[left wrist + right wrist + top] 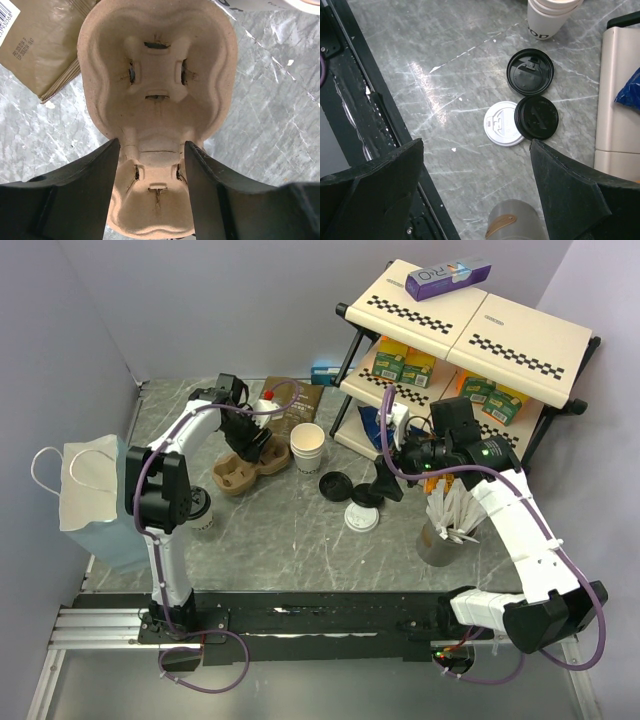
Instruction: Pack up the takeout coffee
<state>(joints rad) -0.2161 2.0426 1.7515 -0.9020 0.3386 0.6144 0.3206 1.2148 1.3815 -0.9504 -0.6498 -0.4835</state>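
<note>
A white takeout cup with a black lid (204,516) stands at the near left, partly hidden behind my left arm. My left gripper (252,447) is at the brown moulded-pulp cup carrier (232,477). In the left wrist view the gripper (152,145) is part open astride the narrow middle of the carrier (157,65), whose pockets hold nothing. My right gripper (383,488) is open and holds nothing. In its wrist view it (477,145) hovers above two black lids (530,71) (536,117) and a white lid (503,123).
A stack of white lidless cups (308,448) stands beside the carrier. A dark coffee pouch (297,410) lies behind it. A metal cup of stirrers (440,535) stands at the right. A checkered shelf (470,330) fills the back right. A white bag (85,485) lies at the left.
</note>
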